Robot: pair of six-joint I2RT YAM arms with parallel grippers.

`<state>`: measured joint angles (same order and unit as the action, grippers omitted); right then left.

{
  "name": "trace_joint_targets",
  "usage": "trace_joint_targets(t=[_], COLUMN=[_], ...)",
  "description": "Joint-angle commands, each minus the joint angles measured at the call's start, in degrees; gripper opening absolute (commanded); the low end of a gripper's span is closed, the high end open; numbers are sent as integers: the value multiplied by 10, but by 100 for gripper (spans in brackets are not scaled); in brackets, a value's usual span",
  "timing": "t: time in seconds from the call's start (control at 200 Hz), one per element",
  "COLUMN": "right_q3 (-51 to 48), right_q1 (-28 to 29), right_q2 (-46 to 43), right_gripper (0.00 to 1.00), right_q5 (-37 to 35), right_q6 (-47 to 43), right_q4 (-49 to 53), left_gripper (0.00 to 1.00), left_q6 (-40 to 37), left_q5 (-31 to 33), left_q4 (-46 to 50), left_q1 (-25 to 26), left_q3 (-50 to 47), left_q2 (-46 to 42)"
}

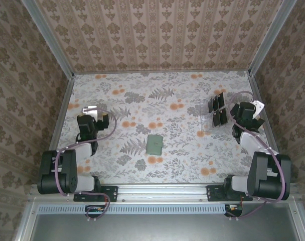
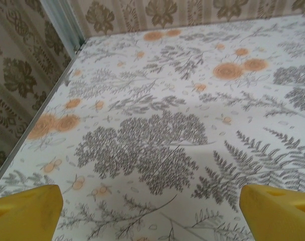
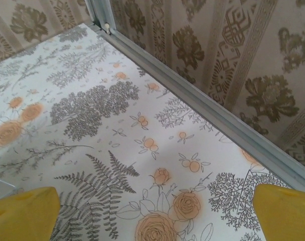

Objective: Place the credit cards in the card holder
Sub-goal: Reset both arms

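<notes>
The grey-green card holder (image 1: 154, 144) lies flat near the middle of the floral table. Several glossy black credit cards (image 1: 217, 110) stand in a clear plastic rack at the right. My right gripper (image 1: 251, 110) hovers just right of those cards, apart from them. In its wrist view the right gripper (image 3: 155, 216) is open, its yellow fingertips (image 3: 24, 211) wide apart over bare tablecloth. My left gripper (image 1: 92, 110) sits at the far left, well away from the holder. The left gripper (image 2: 150, 216) is also open, with nothing between its yellow fingertips (image 2: 278, 211).
The clear tiered rack (image 1: 206, 125) holds the cards. A metal frame rail (image 3: 217, 120) and wallpapered walls bound the table on the right, and the same rail (image 2: 59, 30) runs along the left. Both arm bases sit at the near edge.
</notes>
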<state>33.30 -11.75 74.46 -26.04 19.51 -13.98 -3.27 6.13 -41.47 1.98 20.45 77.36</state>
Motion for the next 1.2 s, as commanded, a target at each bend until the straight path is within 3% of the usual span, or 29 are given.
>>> trace_joint_targets(t=[0.0, 0.225, 0.48, 0.705, 0.995, 1.195], right_q3=[-27, -69, -103, -127, -152, -176], right_q1=[-2, 4, 71, 129, 132, 135], right_q2=[13, -6, -43, -2, 49, 133], right_gripper=[100, 100, 100, 100, 100, 100], right_q5=[9, 91, 143, 124, 140, 155], right_q6=[7, -12, -73, -139, -150, -161], right_q4=[-52, -120, -207, -287, -384, -498], left_gripper=[100, 100, 100, 100, 100, 100], left_q6=[-5, -16, -26, -14, -5, -3], left_q5=[-17, -21, -22, -11, -24, -28], left_q4=[-79, -104, -143, -113, -92, -92], left_q1=[7, 13, 20, 14, 2, 1], left_q3=[-18, -12, -8, 12, 22, 23], left_q2=[16, 53, 107, 110, 111, 111])
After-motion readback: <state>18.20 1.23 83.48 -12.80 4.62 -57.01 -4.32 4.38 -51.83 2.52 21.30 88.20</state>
